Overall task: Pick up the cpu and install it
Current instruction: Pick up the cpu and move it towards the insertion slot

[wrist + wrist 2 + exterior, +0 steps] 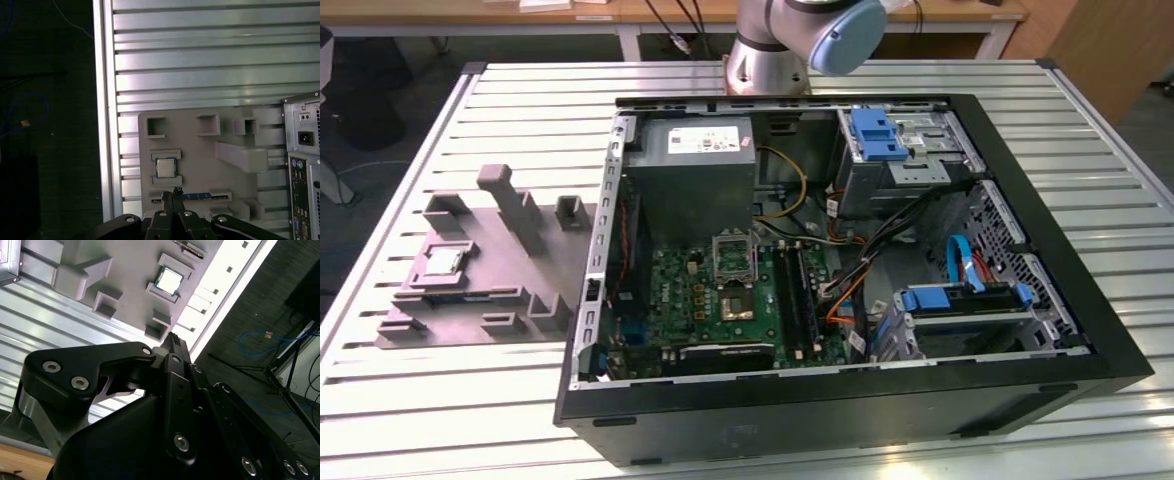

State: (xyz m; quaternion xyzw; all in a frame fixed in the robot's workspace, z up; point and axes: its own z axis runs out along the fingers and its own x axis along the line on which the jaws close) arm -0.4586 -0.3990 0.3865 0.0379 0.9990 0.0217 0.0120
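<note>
Fixture (520,270) of grey plastic lies on a slatted metal table (494,400) at the exterior view's left. A square pocket in it holds the cpu (450,262), lying flat with its silver face up. The fixture's other pockets and blocks stand around it.

Just to the exterior view's right of the fixture lies an open black case (854,400). Inside it are a green motherboard (720,300) on the side nearest the fixture, a grey power supply (700,170) at the far end, and drive cages with blue latches (878,135) at the exterior view's right, with cables between them.

The arm (787,40) rises from the table's far edge, beyond the case. In both wrist views the gripper (177,192) (173,340) hangs raised over the fixture's side of the table, its black fingers pressed together and holding nothing. The cpu (165,167) (168,280) sits in its pocket below, apart from the fingertips.
</note>
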